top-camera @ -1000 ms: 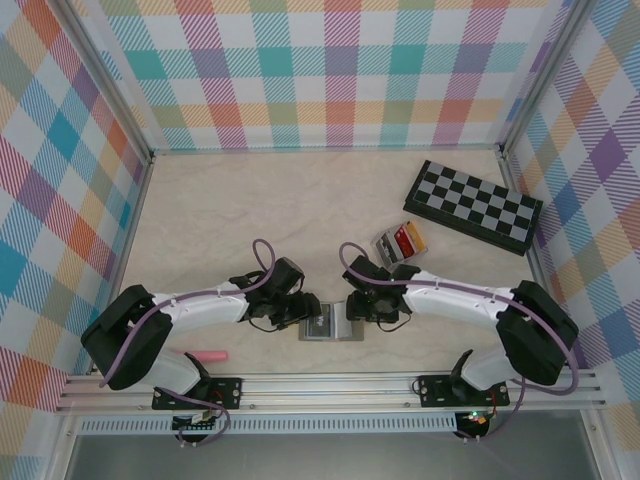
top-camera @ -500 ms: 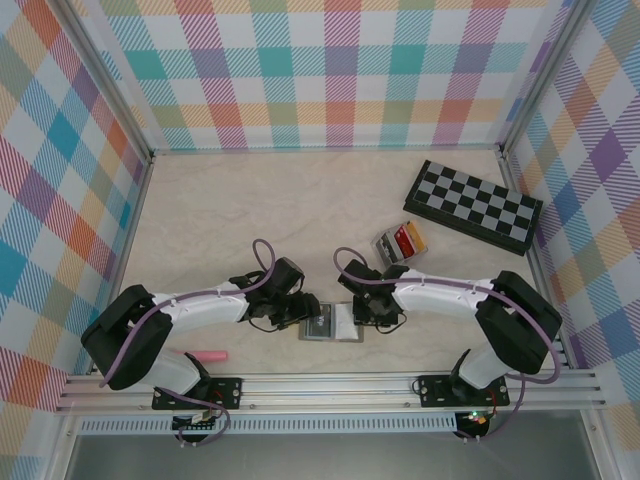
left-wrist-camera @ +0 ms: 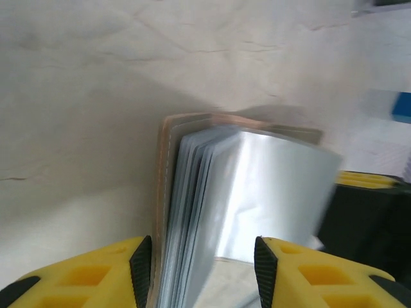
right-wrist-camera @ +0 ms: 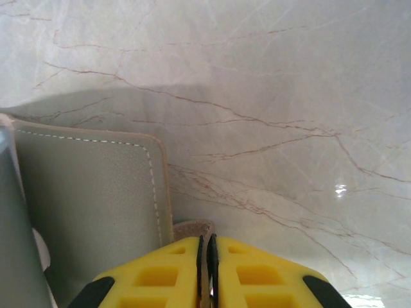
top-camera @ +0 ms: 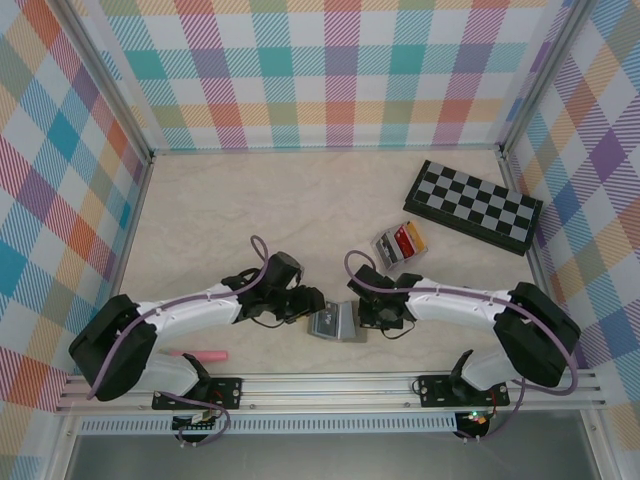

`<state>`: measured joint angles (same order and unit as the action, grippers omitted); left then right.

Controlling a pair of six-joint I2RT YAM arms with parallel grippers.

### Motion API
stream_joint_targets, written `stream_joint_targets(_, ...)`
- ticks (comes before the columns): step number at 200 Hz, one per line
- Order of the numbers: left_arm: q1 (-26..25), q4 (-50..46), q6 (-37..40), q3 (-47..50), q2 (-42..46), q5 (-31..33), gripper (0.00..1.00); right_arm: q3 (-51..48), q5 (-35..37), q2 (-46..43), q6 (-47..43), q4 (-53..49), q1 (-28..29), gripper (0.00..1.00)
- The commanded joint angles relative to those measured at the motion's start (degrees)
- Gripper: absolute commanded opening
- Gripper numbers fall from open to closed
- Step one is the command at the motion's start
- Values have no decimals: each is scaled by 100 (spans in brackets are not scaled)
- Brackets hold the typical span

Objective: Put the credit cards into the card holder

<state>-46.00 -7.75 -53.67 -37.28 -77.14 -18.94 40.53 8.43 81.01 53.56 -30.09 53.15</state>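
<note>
Card holder [top-camera: 335,322]: at the near edge of the table [top-camera: 250,200], between my two grippers. It is open. The cover is grey with pale stitching and a tan rim, and clear sleeves fan out of it.
Left gripper [left-wrist-camera: 202,247]: my jaws stand about half apart, one finger on each side of the card holder's stack of sleeves. The cover's tan rim sits just beside the pad on the left of the wrist view. I cannot tell whether the pads actually press on the stack.
Right gripper [right-wrist-camera: 207,240]: my fingers are closed to a thin slit, pinching a small tan-edged tab at the corner of the card holder's cover.
Credit cards [top-camera: 404,238]: in a small tray [top-camera: 381,246], farther back and to the right of the card holder, apart from both grippers. I can make out a red one and a yellow one; the rest are too small to tell.
Chequered board [top-camera: 472,207]: beyond the tray, near the right wall.
Small pink object [top-camera: 208,354]: near edge of the table, partly under my left arm.
</note>
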Motion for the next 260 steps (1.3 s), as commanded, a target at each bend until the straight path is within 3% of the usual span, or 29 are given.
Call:
stream_joint_targets(1, -36, 475, -121, -253, 174, -348, 48, -129, -286, -192, 103, 597, 29, 14)
stream_joint_targets(35, -151, 1192, -352, -383, -181, -740, 49, -309, -478, -343, 217, 1006, -27, 14)
stream_joint_targets(60, -327, 760, -94, -763, -650, -535, 49, -540, -578, -519, 397, 1172, -149, 15)
stream_joint_targets(103, -452, 1107, -275, -915, -1443, -635, 48, -815, -471, -1288, 457, 688, -406, 24)
stream_joint_targets(138, -514, 1032, -258, -1062, -1662, -561, 48, -928, -808, -1679, 348, 628, -532, 26)
stream_joint_targets(218, -516, 761, -214, -996, -1690, -335, 47, -736, -1269, -1481, 297, 987, -542, 38)
stream_joint_targets(260, -518, 572, -239, -974, -1624, -87, 42, -565, -1439, -1150, 201, 1024, -542, 39)
